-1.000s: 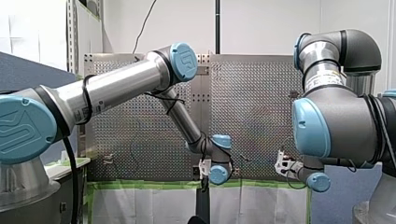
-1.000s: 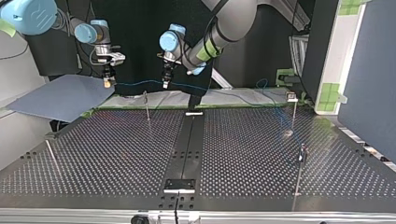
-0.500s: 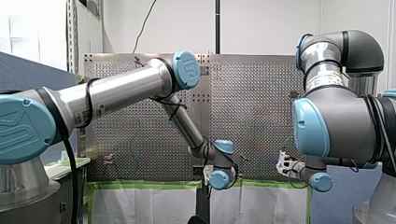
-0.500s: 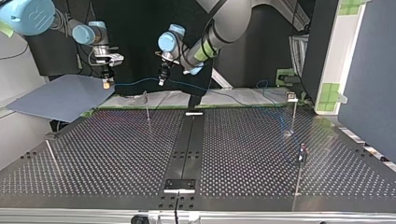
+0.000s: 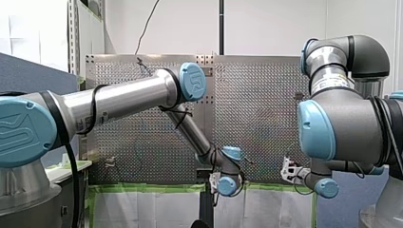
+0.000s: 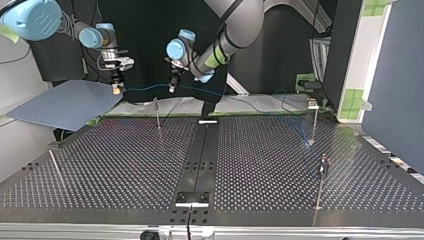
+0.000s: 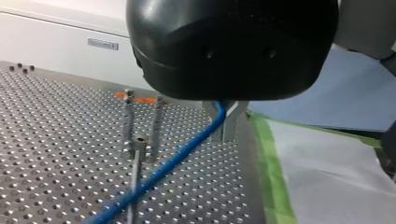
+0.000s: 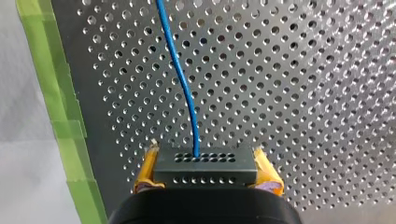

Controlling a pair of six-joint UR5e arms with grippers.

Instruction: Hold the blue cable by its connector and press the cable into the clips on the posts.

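Two tools grip the blue cable in the upper left of the top view, above the far edge of the worktop. My right tool, furthest left there, is clenched on the connector. In the right wrist view this dark perforated block sits squarely between the yellow pads, and the cable leaves its top face. My left tool hangs nearer the upper centre. The left wrist view shows its metal fingers closed on the cable, which runs down past a post; contact there cannot be determined. Between the tools, the cable passes above a thin post. The remaining cable trails right toward a right-hand post.
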